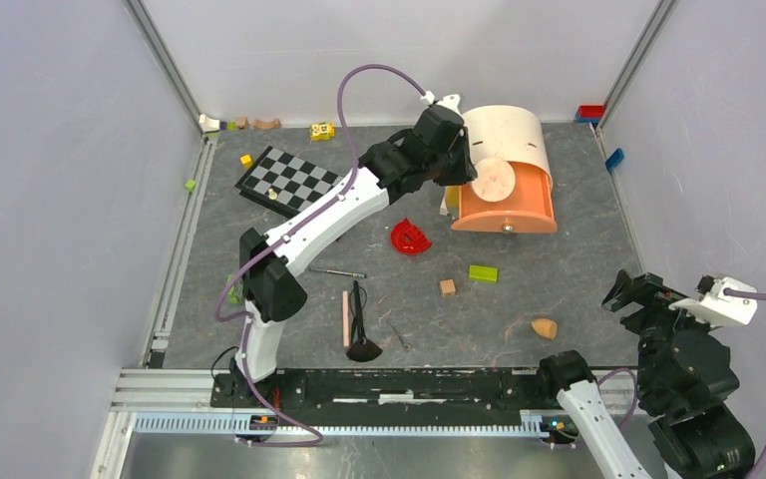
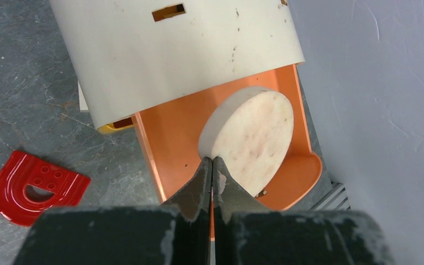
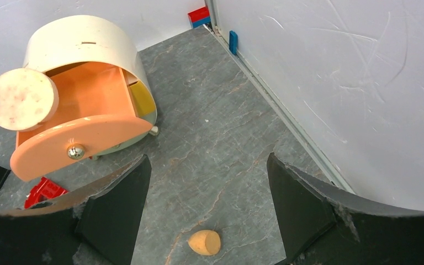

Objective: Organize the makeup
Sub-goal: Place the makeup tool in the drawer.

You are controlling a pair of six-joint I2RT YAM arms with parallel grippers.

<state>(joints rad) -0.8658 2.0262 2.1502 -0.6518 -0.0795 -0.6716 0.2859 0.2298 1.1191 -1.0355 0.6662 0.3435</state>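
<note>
Upper centre of the top view, the left fingers (image 2: 196, 187) pinch only the rim of the round peach compact (image 2: 251, 138) over the open orange drawer (image 2: 171, 132), so it may pivot and drop outside; the right fingers (image 3: 116, 204) stand open.

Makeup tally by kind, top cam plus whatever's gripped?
fluffy brush: 1
thin sticks: 2
pink stick: 1
orange sponge: 1
white oval on checkered board: 1
round compact, in left gripper: 1
total: 7
</note>
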